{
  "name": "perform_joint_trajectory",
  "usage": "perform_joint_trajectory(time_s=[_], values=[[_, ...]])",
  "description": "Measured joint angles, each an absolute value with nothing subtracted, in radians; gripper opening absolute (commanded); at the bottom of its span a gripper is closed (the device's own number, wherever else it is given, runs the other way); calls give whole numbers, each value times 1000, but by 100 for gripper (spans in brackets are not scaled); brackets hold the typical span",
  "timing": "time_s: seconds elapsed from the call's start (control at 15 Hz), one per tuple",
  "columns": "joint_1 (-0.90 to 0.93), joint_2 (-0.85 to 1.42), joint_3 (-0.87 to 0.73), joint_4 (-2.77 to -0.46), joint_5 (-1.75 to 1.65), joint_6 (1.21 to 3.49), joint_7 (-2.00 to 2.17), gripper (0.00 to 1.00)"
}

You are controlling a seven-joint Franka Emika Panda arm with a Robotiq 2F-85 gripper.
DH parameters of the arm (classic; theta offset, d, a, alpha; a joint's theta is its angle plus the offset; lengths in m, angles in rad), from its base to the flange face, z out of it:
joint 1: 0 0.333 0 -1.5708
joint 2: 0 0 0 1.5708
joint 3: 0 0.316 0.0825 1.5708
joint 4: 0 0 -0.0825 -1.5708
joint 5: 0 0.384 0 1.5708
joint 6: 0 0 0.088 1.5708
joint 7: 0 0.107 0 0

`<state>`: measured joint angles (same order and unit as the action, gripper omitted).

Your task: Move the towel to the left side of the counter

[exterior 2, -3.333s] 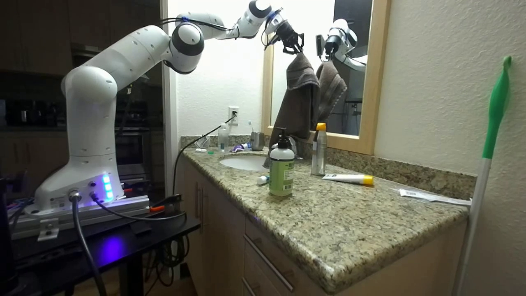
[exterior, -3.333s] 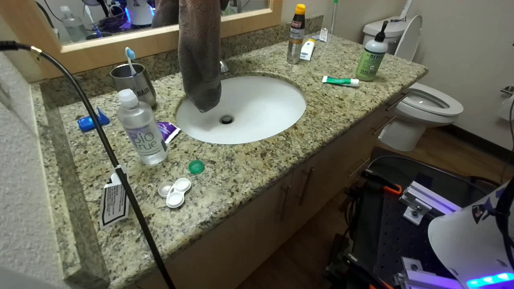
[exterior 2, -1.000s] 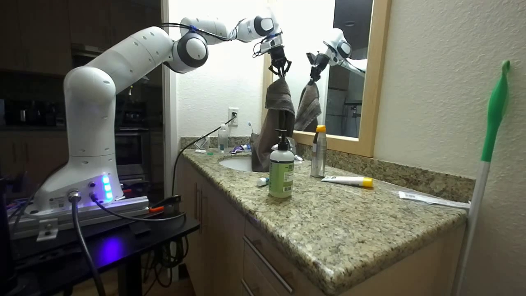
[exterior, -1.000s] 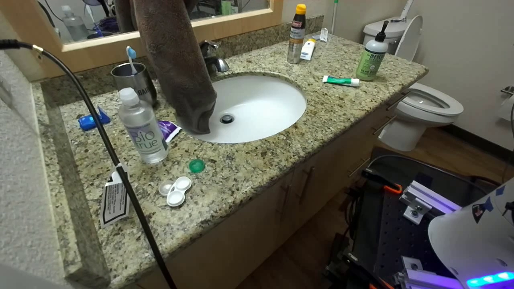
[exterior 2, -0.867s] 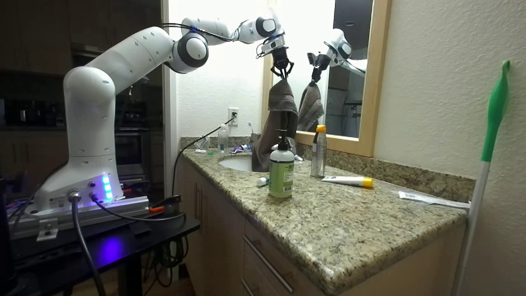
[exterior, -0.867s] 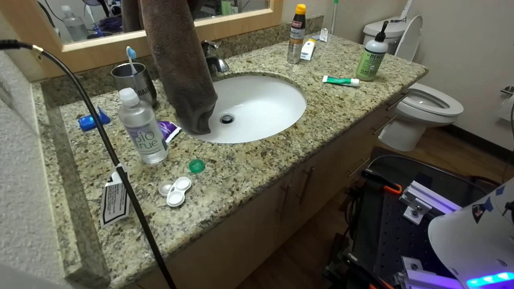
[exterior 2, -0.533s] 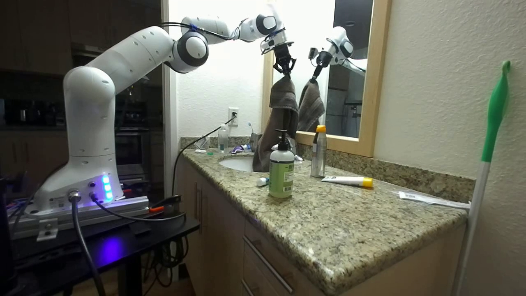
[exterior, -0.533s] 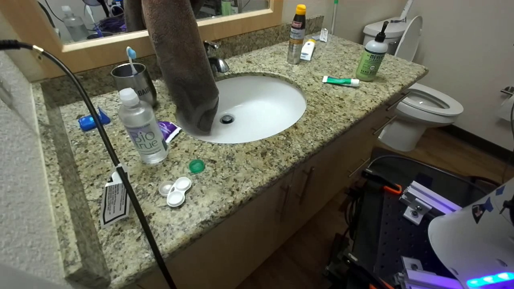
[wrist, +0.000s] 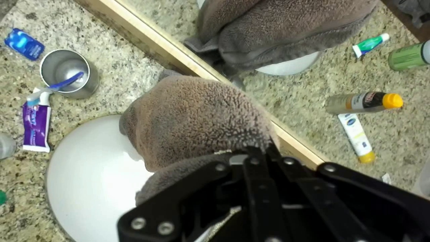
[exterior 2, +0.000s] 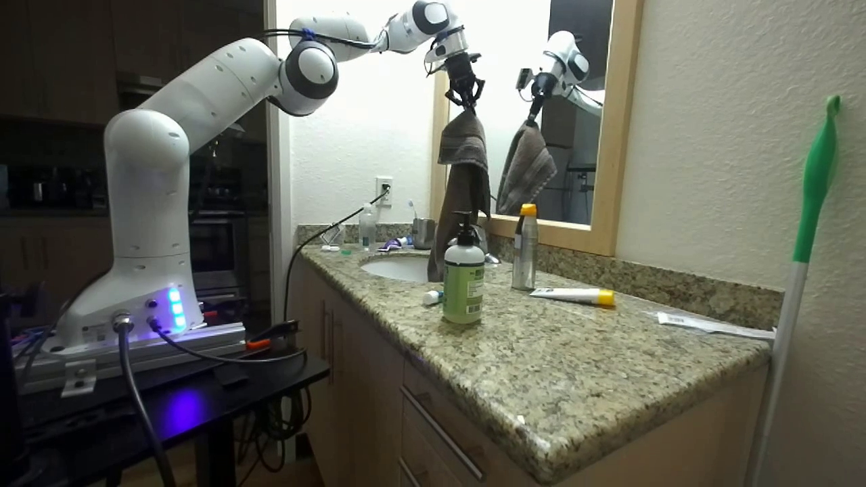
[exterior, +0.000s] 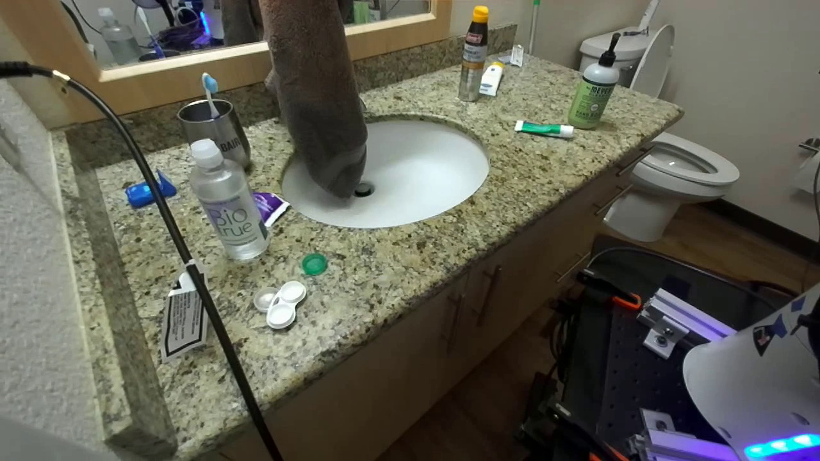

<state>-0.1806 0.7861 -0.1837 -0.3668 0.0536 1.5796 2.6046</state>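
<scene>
The grey-brown towel [exterior: 317, 96] hangs down over the left part of the white sink [exterior: 423, 173]. My gripper is shut on the towel's top corner, as an exterior view shows at the gripper [exterior 2: 471, 109] and the towel [exterior 2: 464, 145]. In the wrist view the fingers [wrist: 265, 148] pinch the towel [wrist: 198, 117], which bulges below them. The towel's lower end hangs within the sink's outline near the drain; I cannot tell whether it touches the bowl. The granite counter [exterior: 410, 269] runs around the sink. The towel hides most of the faucet.
Left of the sink stand a metal cup [exterior: 224, 137] with a toothbrush, a clear bottle [exterior: 230, 211], a purple tube [exterior: 269, 208] and a lens case [exterior: 285, 304]. A black cable [exterior: 166, 218] crosses the left end. The mirror [exterior 2: 514, 169] is close behind the towel.
The gripper and towel were lower and further left about a second ago; they have since risen. The towel's lower end has moved up and right toward the drain, covering the faucet.
</scene>
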Motion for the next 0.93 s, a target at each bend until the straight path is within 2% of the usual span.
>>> perform_joint_trajectory(time_s=[0.27,0.47,0.73,0.8,0.93], values=[[-225,716,-404,-393,347,1633,2607,1],[-237,587,-595,-498,554,1648,2606,1],[-181,426,-903,-666,753,1646,2606,1],[-154,396,-985,-709,794,1646,2605,6],[-104,360,-1126,-771,883,1646,2603,6]])
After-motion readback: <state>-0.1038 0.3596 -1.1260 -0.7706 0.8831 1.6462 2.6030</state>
